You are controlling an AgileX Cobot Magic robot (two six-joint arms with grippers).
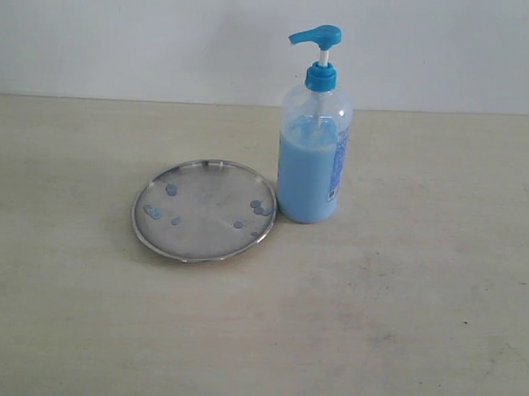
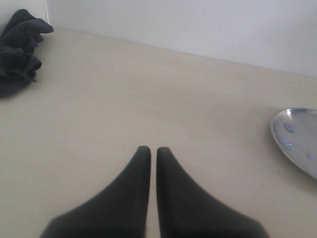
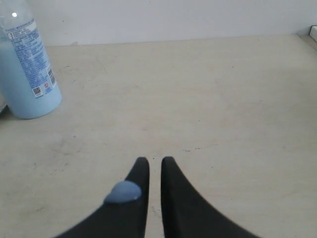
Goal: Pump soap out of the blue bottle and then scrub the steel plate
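On the bench (image 1: 400, 329), the blue bottle (image 1: 312, 156) stands upright just right of the steel plate (image 1: 206, 204), which carries drops of soap (image 1: 153, 212). Left tool (image 2: 149, 151) and right tool (image 3: 151, 161) are nearly closed, gripping nothing; a soap blob sits on the right one.

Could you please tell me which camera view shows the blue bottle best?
The exterior view: the blue bottle stands whole there, from pump head to base. The right wrist view catches only its lower body and label, and the left wrist view misses it.
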